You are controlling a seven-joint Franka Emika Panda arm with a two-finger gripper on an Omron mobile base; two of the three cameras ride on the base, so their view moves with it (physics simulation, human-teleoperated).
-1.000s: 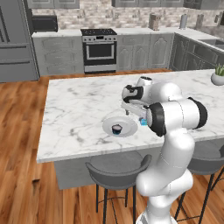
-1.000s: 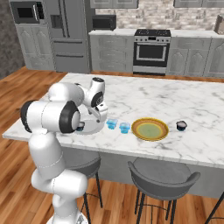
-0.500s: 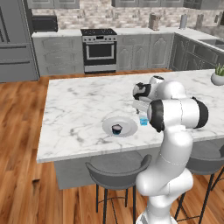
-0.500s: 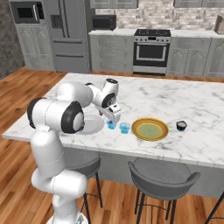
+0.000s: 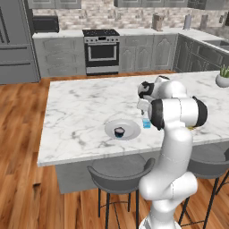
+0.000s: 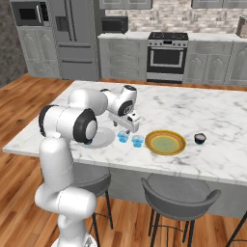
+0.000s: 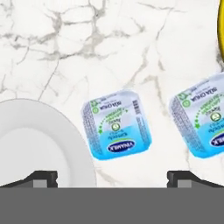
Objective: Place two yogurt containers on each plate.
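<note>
Though marble-set, squarish foil-topped yogurt cups (image 7: 117, 125).

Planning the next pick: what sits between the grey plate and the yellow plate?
Two light blue yogurt cups on the marble, between grey plate and yellow plate, right base view.

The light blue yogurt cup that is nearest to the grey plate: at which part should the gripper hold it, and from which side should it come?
Probably from straight above, closing on two opposite flat sides of the light blue yogurt cup. It sits upright, lid up, squarish, below the open gripper fingertips. The grey plate and the second blue cup stand apart from it, so both fingers have room.
</note>
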